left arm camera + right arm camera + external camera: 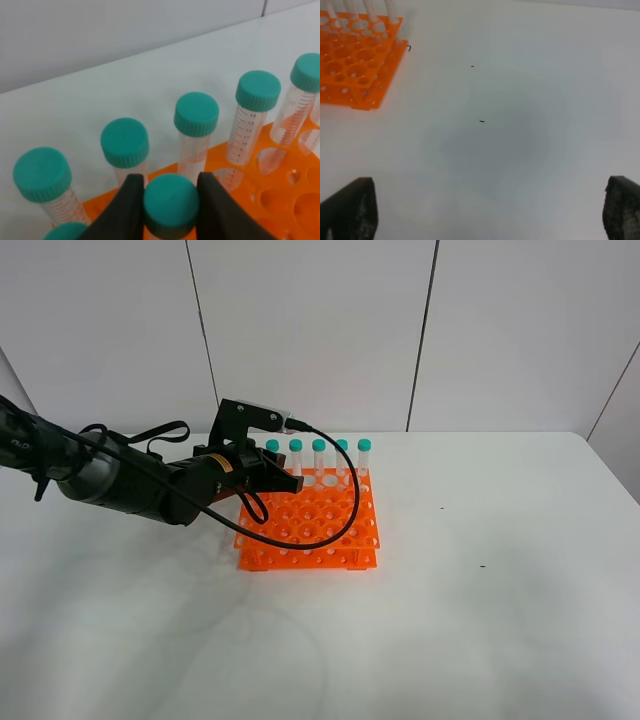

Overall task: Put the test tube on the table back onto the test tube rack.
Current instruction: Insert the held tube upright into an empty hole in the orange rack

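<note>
While I watch from the high camera, my left arm reaches in from the left, its left gripper [268, 478] over the far-left part of the test tube rack [330, 540], which stands on the table [480, 620]; a row of capped tubes [318, 460] stands along the rack's far edge. On my left wrist feed, the black fingers [127, 210] pinch the teal cap of the test tube [171, 205], upright above the orange holes, just in front of that row. On my right wrist feed, the right gripper [490, 210] is spread wide over bare tabletop, holding nothing, the rack well off to one side.
</note>
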Tool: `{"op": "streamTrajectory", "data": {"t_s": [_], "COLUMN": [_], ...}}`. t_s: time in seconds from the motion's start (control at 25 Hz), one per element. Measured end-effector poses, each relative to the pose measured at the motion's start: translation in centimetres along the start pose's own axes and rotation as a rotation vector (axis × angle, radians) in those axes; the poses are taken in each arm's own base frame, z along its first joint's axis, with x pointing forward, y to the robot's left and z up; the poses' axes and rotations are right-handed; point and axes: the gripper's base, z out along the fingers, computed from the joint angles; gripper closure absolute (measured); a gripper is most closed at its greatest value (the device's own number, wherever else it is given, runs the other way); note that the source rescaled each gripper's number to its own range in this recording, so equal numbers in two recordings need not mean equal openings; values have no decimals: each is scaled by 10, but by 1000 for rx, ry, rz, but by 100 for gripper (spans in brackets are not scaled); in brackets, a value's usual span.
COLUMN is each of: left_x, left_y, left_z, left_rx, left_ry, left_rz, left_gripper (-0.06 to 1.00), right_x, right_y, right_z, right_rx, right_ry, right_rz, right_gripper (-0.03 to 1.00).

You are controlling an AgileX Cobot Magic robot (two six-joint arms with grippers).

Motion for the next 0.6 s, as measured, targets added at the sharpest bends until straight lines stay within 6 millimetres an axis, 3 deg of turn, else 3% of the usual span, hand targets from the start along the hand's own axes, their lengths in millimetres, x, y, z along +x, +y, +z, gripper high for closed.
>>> {"op": "streamTrajectory", "data": {"t_s": [0.6], "left_x": [0], "left_y": [0], "left_z": [0], "left_rx": [-2], "left_ry": [0], "left_rz": [-16], "left_gripper": [94], "right_x": [0], "right_y": [0], "right_z": [0], "right_rx": [0], "right_ry": [0], "right_rz": [0], "right_gripper": [-3]}}
